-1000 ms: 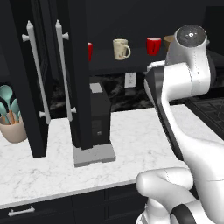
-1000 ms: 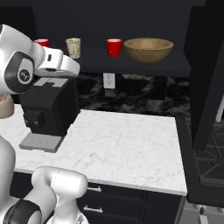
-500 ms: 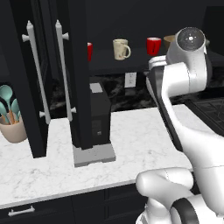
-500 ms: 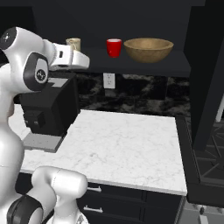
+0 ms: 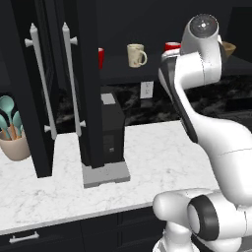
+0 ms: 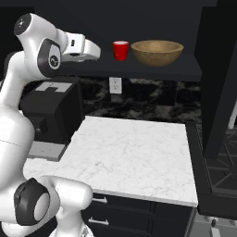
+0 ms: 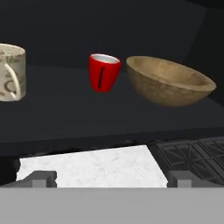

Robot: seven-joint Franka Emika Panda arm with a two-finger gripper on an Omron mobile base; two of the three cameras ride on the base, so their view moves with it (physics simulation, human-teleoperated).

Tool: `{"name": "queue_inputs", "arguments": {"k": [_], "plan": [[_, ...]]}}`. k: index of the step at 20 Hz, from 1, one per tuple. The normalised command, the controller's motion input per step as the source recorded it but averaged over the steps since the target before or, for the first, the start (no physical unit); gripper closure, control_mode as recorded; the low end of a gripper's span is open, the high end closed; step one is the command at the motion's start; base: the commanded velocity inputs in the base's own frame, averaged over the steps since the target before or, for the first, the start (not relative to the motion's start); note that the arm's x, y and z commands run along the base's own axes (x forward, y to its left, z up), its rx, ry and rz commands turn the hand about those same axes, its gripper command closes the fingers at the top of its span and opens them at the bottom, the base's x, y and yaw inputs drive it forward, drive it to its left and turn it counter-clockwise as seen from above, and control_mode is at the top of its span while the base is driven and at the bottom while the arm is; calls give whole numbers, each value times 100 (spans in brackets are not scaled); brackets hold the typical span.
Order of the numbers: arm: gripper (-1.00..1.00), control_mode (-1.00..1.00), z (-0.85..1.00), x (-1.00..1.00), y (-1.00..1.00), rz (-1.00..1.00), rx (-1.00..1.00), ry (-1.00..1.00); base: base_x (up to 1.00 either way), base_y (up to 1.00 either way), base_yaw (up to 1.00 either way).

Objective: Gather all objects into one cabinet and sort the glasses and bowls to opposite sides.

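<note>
Already the red cup (image 7: 104, 72) and wooden bowl (image 7: 169, 82) share my cabinet shelf (image 6: 152, 69), and I reach toward it. My gripper (image 7: 112, 178) hangs empty, fingers wide apart.

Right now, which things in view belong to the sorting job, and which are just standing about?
Job: glossy red cup, second red cup, cream handled mug, wide wooden bowl, black wall cabinet.
Not job: beige pot of teal utensils, black coffee machine.

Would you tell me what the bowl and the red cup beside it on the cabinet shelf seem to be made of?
The bowl looks like wood: brown, matte, with mottled grain. The red cup looks like glossy plastic or glazed ceramic: uniform red, a pale inside and a smooth sheen; the render leaves that open.
</note>
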Motion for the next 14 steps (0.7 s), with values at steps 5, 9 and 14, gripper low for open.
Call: {"name": "queue_inputs", "arguments": {"k": [5,9,14], "plan": [[-100,-100,-9,57,0,0,0,0,0,0,0],[-100,-100,-11,58,0,0,0,-2,0,0,0],[-100,-100,-1,52,-8,-1,0,0,0,0,0]]}}
